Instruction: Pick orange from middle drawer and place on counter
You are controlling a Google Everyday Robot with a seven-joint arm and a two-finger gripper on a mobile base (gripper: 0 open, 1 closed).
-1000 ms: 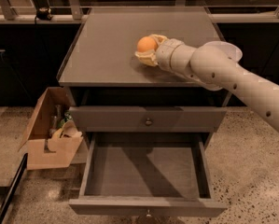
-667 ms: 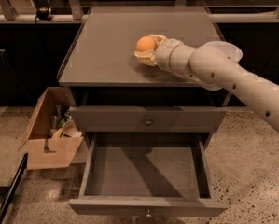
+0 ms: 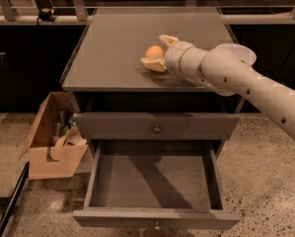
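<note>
Orange (image 3: 154, 52) btwn spread fingers (image 3: 152, 64), on counter (image 3: 112, 48).

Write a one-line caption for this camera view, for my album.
Robot's claw around the orange on the counter, with the middle drawer open below.

Small round orange (image 3: 153, 52) on the glossy grey counter (image 3: 112, 48), right of centre, within the gripper (image 3: 159, 53) — near, below, the middle drawer (image 3: 152, 179) stands pulled open.
</note>
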